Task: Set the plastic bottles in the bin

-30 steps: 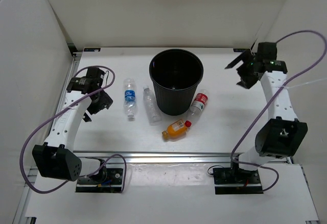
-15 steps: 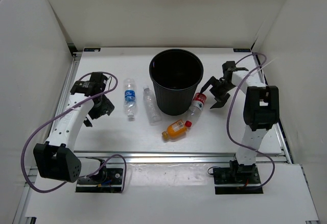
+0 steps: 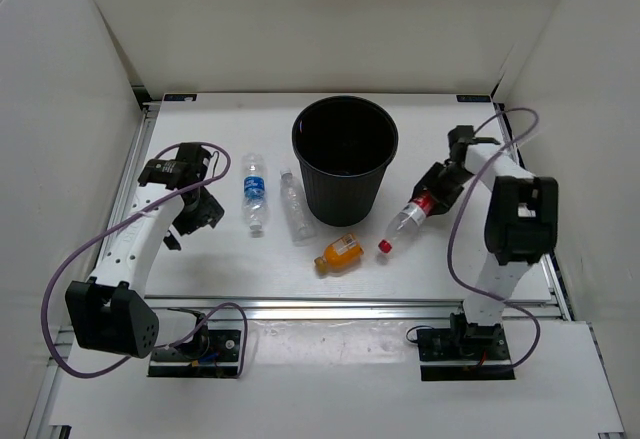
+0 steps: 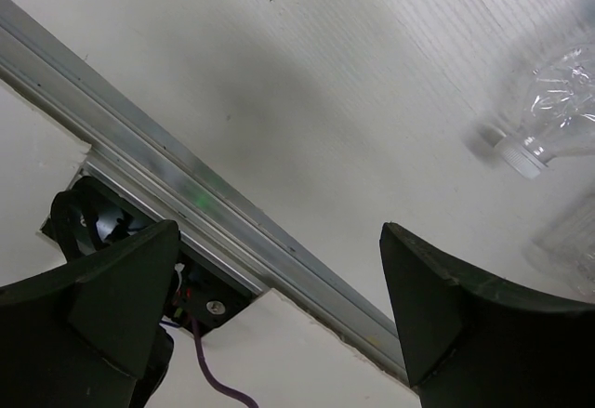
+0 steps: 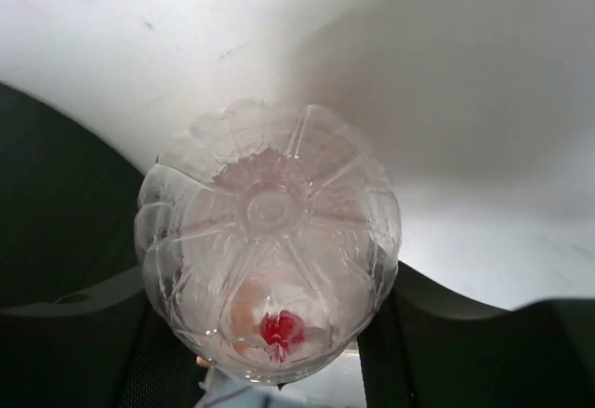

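**Step in hand:** pick-up of the red-labelled bottle (image 3: 408, 219). The right hand (image 3: 433, 189) is clenched on this bottle's base end. The right wrist view shows the ribbed base seated between both fingers, with the red cap seen through the clear body. The bottle lies at between 4 and 5 o'clock of the bin (image 3: 345, 199), apart from its wall, with the cap pointing toward 7 o'clock. Whether the cap end rests on the tabletop (image 3: 450, 259) or hangs just clear of it cannot be told.

**Left hand** (image 3: 192, 211): released, jaws wide apart with nothing between them. It hovers at 9 o'clock of the bin, just left of the blue-labelled bottle (image 3: 254, 192).

**Other bottles:**
- The blue-labelled bottle lies flat at about 8 o'clock of the bin.
- The clear unlabelled bottle (image 3: 293, 204) lies between it and the bin, close against the bin's wall.
- The squat orange bottle (image 3: 338, 254) lies on its side at 6 o'clock, near the bin's foot.
- The bin's inside is dark, and what it holds cannot be told.

**Progress, judged:** four bottles show outside the bin, so the task is at an early stage.

**Next move calls for:**
- A lift high enough for the hanging cap end to clear the bin's rim.
- A carry toward 10 o'clock until the bottle is over the bin's mouth.
- Then letting go.

The grip is on the base alone, so the long body may swing or strike the rim.
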{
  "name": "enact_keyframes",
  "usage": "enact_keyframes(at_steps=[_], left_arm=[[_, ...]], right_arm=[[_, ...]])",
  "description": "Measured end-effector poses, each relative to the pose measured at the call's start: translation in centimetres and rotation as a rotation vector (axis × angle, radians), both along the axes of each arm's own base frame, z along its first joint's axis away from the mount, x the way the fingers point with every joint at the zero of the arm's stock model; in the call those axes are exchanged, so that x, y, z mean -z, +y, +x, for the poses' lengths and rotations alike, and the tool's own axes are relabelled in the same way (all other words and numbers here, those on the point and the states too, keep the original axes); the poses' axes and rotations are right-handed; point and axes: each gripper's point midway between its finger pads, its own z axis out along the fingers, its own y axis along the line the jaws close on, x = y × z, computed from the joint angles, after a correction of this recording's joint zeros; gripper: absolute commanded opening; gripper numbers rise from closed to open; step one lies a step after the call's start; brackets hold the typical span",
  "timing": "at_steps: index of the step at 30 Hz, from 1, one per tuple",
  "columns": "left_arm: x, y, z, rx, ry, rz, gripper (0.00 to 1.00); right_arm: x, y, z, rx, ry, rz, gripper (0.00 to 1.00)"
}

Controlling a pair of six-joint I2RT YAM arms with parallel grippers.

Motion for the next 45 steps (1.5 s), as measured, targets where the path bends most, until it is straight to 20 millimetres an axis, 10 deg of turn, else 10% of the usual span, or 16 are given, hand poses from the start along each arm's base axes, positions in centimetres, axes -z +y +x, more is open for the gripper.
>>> enact_keyframes(at_steps=[4, 8, 13, 17, 19, 25, 31, 42, 45], left_arm=[[0.0, -0.4, 0.3, 0.003, -0.010, -0.021, 1.00], [0.1, -1.6, 1.3, 0.032, -0.046, -0.054, 1.00], [0.2, -3.1, 3.0, 0.074, -0.098, -0.086, 1.00], [0.4, -3.9, 4.5, 0.102, -0.134, -0.093, 1.00], [0.8, -4.2, 5.3, 0.112, -0.137, -0.092, 1.00], [2.6, -5.5, 8.4, 0.164, -0.105, -0.070, 1.00], [4.3, -6.8, 11.7, 0.215, -0.098, -0.034, 1.00], [9.7, -9.6, 16.8, 0.305, -0.047, -0.062, 1.00], [11.5, -10.3, 17.8, 0.325, -0.021, -0.076, 0.76]], right_arm=[[-7.4, -4.8, 0.7, 0.113, -0.185, -0.095, 0.36], [-21.0, -7.4, 4.9, 0.189, -0.566, -0.159, 0.36], [-37.8, -3.0, 7.1, 0.110, -1.037, -0.144, 0.45], [-44.6, 3.4, 7.4, -0.039, -1.257, -0.100, 0.62], [-44.9, 6.8, 7.9, -0.117, -1.293, -0.080, 1.00], [-37.4, 12.8, 8.6, -0.328, -1.149, -0.131, 1.00], [-33.1, 10.5, 5.2, -0.375, -1.019, -0.194, 1.00], [-36.7, 8.0, -0.4, -0.393, -1.077, -0.180, 1.00], [-35.9, 8.0, -0.4, -0.410, -1.046, -0.186, 1.00]])
